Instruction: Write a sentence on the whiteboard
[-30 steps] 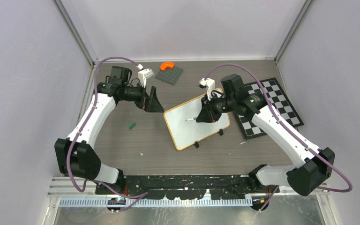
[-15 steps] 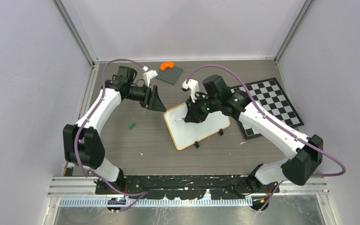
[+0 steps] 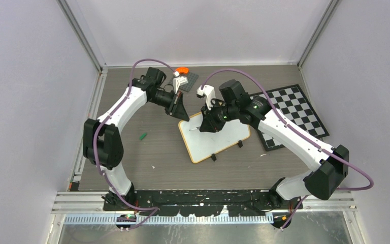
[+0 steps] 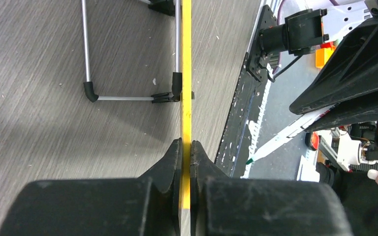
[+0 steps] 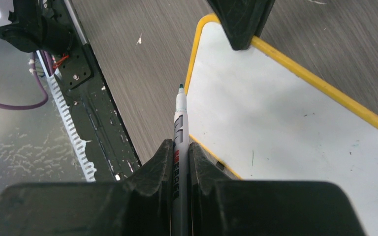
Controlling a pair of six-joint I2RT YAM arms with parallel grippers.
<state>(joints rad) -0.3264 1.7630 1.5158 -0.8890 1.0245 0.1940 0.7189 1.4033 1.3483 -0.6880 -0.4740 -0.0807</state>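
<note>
The right gripper [image 5: 181,147] is clamped on a marker [image 5: 180,113], a white barrel with dark print that runs out between the two black fingers and ends in a small green tip. That tip sits at the rim of the whiteboard [image 5: 285,118], just beside a rounded corner of its frame. Whether it touches the board cannot be told. The left gripper [image 4: 186,145] is closed on the board itself, with its fingers pinching the thin frame edge-on, so the frame shows there as a narrow yellow line running up between them.

The board is a small rectangle with rounded corners and a slim yellow-orange frame. Its face is plain white, broken only by a short dark stroke and a few faint greenish specks. Behind the frame, in the left wrist view, a silver wire stand [image 4: 86,59] with a black end cap rests on the wood, joined to the frame by a black clip [image 4: 176,83].

From above, the whiteboard [image 3: 218,140] lies near the middle of the table [image 3: 147,162], turned at a slant. The left gripper [image 3: 182,109] is at its far left corner and the right gripper [image 3: 208,124] is over its left part. Two black clips [image 3: 213,157] sit on its near long edge.

A black-and-white checkerboard [image 3: 294,114] lies just right of the board, partly under the right arm. A grey plate [image 3: 187,81] with an orange piece [image 3: 182,70] lies at the far side, and a small green object [image 3: 143,136] lies on the wood to the left.
</note>
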